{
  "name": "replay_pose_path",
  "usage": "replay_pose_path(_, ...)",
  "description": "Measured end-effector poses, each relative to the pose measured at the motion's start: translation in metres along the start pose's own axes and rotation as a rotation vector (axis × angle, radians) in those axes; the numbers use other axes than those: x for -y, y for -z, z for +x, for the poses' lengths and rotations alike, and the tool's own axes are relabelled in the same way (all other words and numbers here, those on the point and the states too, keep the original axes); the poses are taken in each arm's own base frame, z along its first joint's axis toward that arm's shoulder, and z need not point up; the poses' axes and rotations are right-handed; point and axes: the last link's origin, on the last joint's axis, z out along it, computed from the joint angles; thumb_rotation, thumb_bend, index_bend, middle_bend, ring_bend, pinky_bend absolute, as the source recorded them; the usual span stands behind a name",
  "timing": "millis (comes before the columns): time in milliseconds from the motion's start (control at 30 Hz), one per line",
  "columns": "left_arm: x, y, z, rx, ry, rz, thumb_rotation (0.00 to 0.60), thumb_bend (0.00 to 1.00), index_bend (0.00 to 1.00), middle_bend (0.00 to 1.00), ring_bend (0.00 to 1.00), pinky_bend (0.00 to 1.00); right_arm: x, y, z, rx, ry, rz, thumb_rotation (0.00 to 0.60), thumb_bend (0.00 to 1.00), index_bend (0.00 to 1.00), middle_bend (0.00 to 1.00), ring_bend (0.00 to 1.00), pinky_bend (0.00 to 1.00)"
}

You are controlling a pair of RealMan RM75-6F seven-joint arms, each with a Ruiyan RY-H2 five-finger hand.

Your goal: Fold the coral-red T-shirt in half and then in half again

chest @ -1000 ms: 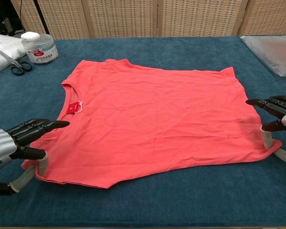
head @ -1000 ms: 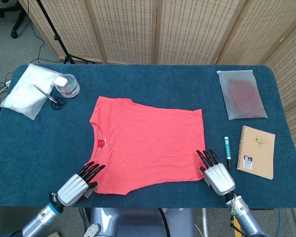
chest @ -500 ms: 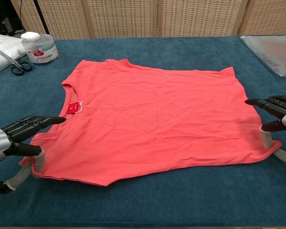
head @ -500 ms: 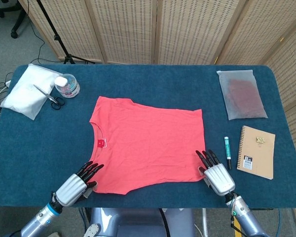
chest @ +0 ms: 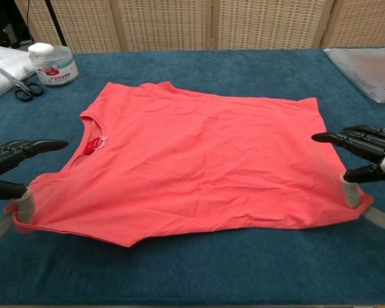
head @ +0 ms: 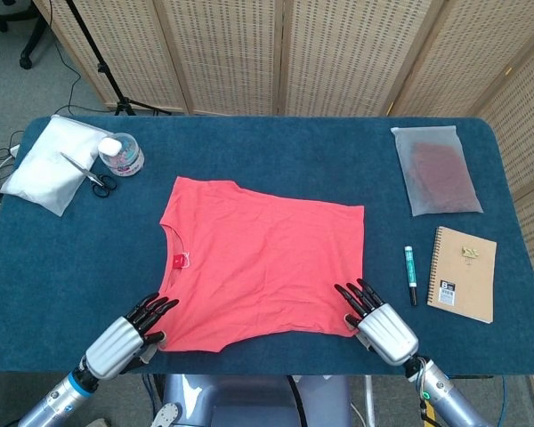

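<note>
The coral-red T-shirt (head: 262, 258) lies spread on the blue table (head: 276, 147), collar and red tag toward the left. In the chest view the T-shirt (chest: 199, 167) has its near edge raised a little off the cloth at both corners. My left hand (head: 120, 340) is at the near-left corner; the chest view shows the left hand (chest: 9, 170) with its thumb under the fabric and its fingers stretched above. My right hand (head: 381, 325) grips the near-right corner the same way, seen as the right hand (chest: 366, 151) in the chest view.
A white folded cloth (head: 52, 165), scissors (head: 93, 175) and a small lidded jar (head: 122, 154) sit at the far left. A frosted bag (head: 434, 169), a pen (head: 409, 276) and a spiral notebook (head: 463, 273) lie to the right of the shirt.
Both hands have taken the near corners and raised them slightly. The left hand drifted left and toward me; the right hand moved left, pulling its corner inward.
</note>
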Motion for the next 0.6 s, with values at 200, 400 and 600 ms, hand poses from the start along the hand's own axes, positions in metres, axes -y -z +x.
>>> replay_pose_path(200, -0.01, 0.011, 0.014, -0.004, 0.041, -0.036, 0.6, 0.63, 0.72, 0.0, 0.0, 0.0, 0.008, 0.008, 0.012, 0.033, -0.008, 0.124, 0.6, 0.54, 0.64, 0.01, 0.0, 0.0)
replay_pose_path(400, -0.02, 0.026, 0.024, 0.021, 0.087, -0.049, 0.6, 0.63, 0.72, 0.0, 0.0, 0.0, 0.017, 0.015, 0.017, 0.069, -0.024, 0.22, 0.6, 0.54, 0.64, 0.02, 0.0, 0.0)
replay_pose_path(600, -0.026, 0.041, 0.033, 0.055, 0.115, -0.046, 0.6, 0.63, 0.72, 0.0, 0.0, 0.0, 0.025, 0.023, 0.018, 0.092, -0.03, 0.285, 0.6, 0.54, 0.64, 0.02, 0.0, 0.0)
